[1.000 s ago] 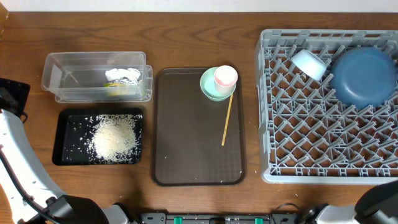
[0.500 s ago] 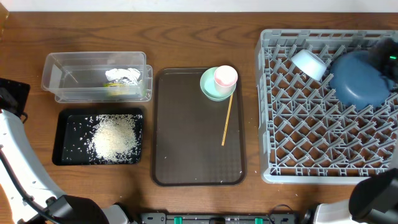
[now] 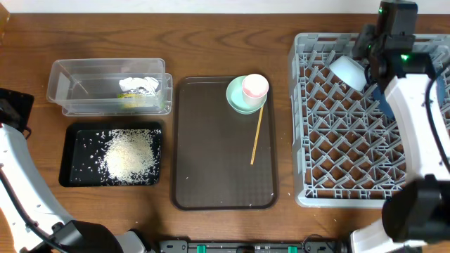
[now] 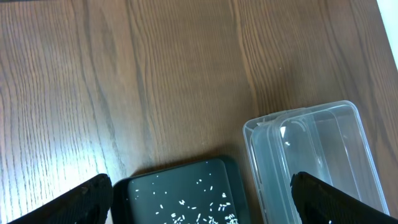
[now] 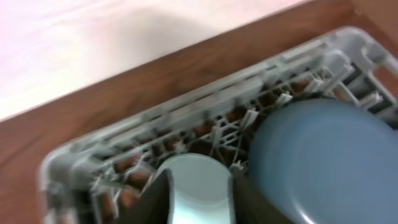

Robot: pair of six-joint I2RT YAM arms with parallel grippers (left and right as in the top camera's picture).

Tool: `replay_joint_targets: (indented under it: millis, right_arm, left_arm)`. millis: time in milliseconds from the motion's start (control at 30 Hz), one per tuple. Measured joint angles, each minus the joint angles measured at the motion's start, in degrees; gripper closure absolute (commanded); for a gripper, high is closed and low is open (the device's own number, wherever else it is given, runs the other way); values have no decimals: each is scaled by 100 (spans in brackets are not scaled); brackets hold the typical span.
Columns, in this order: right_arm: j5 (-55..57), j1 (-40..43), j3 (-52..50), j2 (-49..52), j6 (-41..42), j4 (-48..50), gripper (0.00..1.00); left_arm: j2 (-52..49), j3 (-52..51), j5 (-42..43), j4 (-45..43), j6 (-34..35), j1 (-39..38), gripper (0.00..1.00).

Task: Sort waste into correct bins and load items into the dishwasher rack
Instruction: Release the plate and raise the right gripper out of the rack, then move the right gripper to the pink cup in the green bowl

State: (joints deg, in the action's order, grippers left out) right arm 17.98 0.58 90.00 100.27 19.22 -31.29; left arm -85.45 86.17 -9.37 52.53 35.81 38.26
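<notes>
The left gripper (image 4: pixel 200 198) hangs at nine o'clock, jaws wide apart; the right gripper (image 5: pixel 198 191) sits at one o'clock, fingers partly apart.

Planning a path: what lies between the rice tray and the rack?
Overhead view: the brown tray, carrying the green bowl, pink cup and stick.

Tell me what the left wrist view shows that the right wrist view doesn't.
Only left wrist: the black tray with scattered rice, one end of the clear tub, and the open left claw. Only right wrist: a corner of the rack, the dish, and the light-blue bowl between the fingers of the right claw. Both: the wooden table.
</notes>
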Motion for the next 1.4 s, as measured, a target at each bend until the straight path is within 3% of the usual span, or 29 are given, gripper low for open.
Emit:
replay_joint_targets:
  millis: [100,467,767,967,1133,1200,1233,1267,1300,1333,1400]
  right_arm:
    - [96,76,0,439,28,190,99]
    - [46,107,-4,1491,68,-52,99]
    - [-391,144,-2,1311,68,-511,99]
    - [-1585,133,-4,752,70,-752,94]
    - [-2771,133,-4,122,70,-811,82]
    - [-3272,105,-4,-26,96,-769,72]
    - [-3604,63,-4,-81,87,-704,60]
    - [-3904,-2,-4,-105,90,-612,33]
    - [-4113,-61,-4,-111,118,-522,16]
    - [-4404,-173,-4,-111,92,-420,5]
    - [-4765,-450,-4,-111,90,-297,4]
  left_arm:
    - [0,0,0,-2,0,0,6]
    - [0,0,0,-2,0,0,6]
    - [0,0,0,-2,0,0,6]
    - [0,0,0,-2,0,0,6]
    - [0,0,0,-2,0,0,6]
    - [0,0,0,-2,0,0,6]
    - [0,0,0,-2,0,0,6]
    - [0,0,0,-2,0,0,6]
    - [0,0,0,-2,0,0,6]
    - [0,0,0,-2,0,0,7]
    - [0,0,0,0,0,0,6]
